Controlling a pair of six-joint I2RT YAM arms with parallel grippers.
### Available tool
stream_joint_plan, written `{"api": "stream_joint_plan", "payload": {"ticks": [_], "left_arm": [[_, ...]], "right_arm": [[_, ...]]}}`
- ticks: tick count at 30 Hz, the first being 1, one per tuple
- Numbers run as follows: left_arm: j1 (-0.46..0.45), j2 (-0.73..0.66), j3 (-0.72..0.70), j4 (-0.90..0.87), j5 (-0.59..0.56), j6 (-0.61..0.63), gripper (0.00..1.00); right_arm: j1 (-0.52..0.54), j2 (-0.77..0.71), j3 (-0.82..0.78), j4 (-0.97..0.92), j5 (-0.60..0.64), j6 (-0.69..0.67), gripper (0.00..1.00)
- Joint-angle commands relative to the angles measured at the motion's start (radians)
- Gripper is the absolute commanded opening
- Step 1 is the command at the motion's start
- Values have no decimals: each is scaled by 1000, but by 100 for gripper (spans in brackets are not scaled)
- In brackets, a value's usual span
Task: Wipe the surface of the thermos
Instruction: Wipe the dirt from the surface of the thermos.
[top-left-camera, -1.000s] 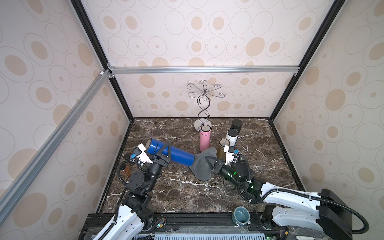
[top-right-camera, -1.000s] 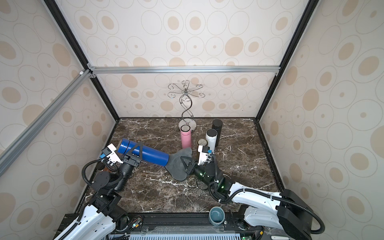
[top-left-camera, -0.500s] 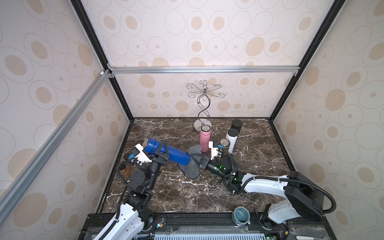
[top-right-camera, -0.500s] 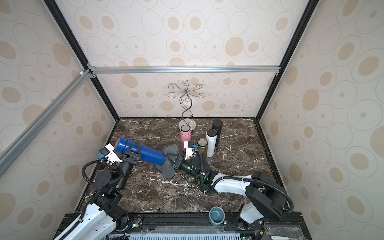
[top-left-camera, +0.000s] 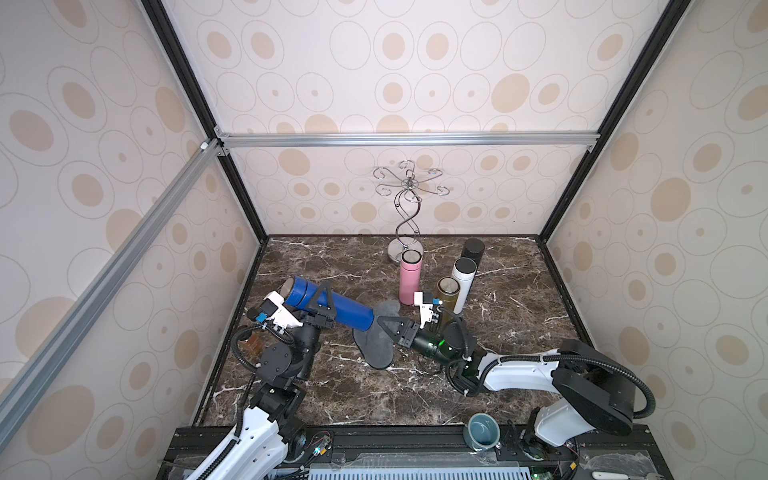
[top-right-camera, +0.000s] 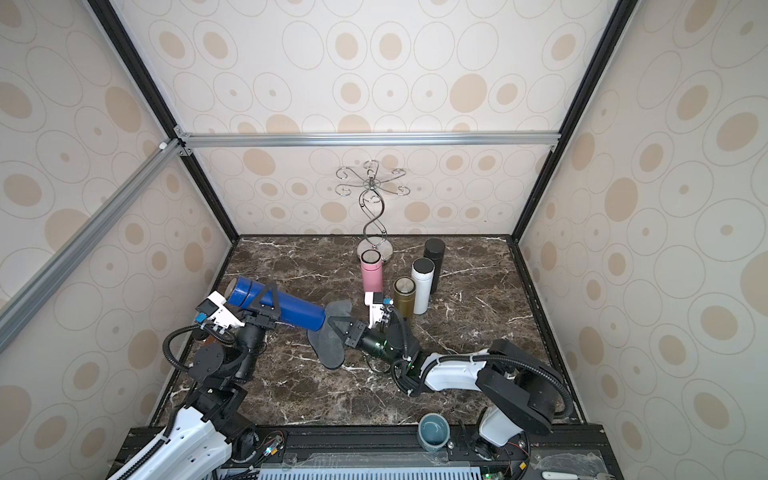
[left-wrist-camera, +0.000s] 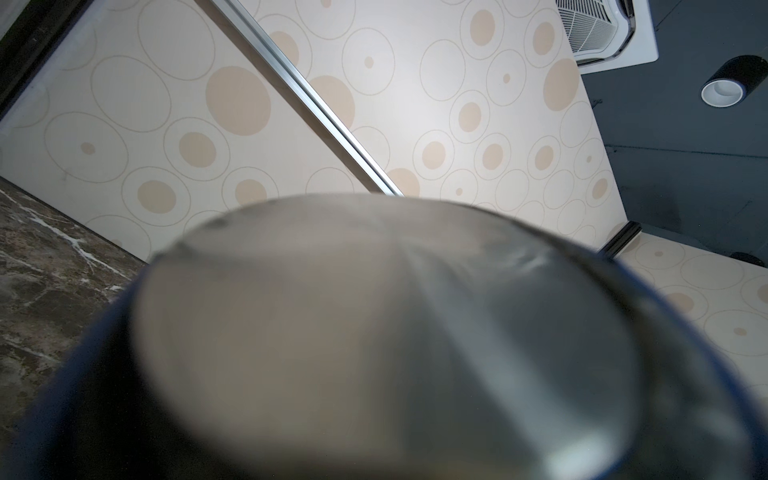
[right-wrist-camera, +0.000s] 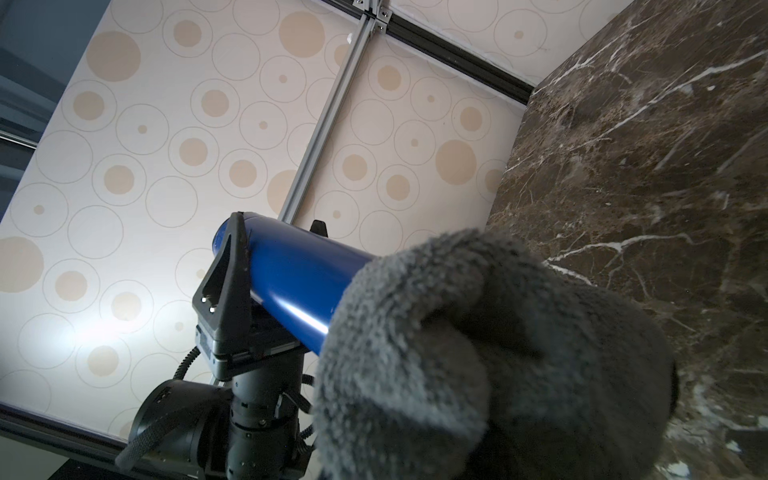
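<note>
Now the cloth (top-left-camera: 376, 336), pinched in the right jaws, has slid onto the free end of the thermos (top-left-camera: 349, 309), gripped at a slant above the table (top-left-camera: 519, 316) by the left jaws; wiping looks underway.

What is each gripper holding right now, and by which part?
Left gripper: shut around the blue thermos, on its body nearer the end away from the grey cloth. Right gripper: shut on that cloth, pinched partway along its length.
</note>
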Motion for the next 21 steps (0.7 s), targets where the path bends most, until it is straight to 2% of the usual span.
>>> {"api": "stream_joint_plan", "payload": {"ticks": [1, 7, 11, 16, 21], "left_arm": [[-8, -15, 10, 80, -14, 9, 0], [-8, -10, -6, 169, 34, -55, 0], [-7, 14, 0, 213, 75, -89, 0], [-8, 35, 2, 225, 80, -89, 0], [-8, 20, 9, 188, 50, -34, 0]], "right_arm": [[14, -54, -38, 92, -4, 82, 0], [13, -22, -35, 65, 30, 97, 0], [12, 72, 28, 108, 12, 104, 0], [11, 236, 128, 248, -50, 207, 0], [31, 198, 118, 220, -60, 157, 0]]}}
